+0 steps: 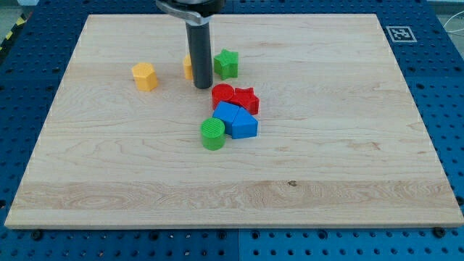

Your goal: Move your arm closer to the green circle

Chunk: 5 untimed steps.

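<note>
The green circle (213, 134) is a short green cylinder on the wooden board (326, 167), just below the board's middle, touching the lower left of the blue blocks. My tip (202, 87) is at the end of the dark rod that comes down from the view's top. It stands above the green circle, about one block-length from the red blocks, and apart from the circle. The tip is just left of the green star (227, 64) and in front of a partly hidden yellow block (188, 67).
A red cylinder (222, 94) and a red star (246, 99) sit above two blue blocks (236, 120) in one cluster. A yellow hexagon (145, 76) lies to the view's left. A marker tag (400, 33) is at the board's top right corner.
</note>
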Available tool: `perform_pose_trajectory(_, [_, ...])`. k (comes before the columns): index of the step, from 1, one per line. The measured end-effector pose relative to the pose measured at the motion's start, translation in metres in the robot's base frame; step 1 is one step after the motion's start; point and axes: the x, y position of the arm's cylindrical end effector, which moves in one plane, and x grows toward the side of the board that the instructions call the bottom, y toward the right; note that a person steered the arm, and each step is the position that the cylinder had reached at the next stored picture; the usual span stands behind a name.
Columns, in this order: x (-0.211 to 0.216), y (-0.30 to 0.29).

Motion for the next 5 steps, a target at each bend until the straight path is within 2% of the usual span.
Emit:
perform_pose_trajectory(2, [0.053, 0.0])
perform_pose_trajectory(4, [0.068, -0.031])
perform_pose_trajectory(5, [0.092, -0.035])
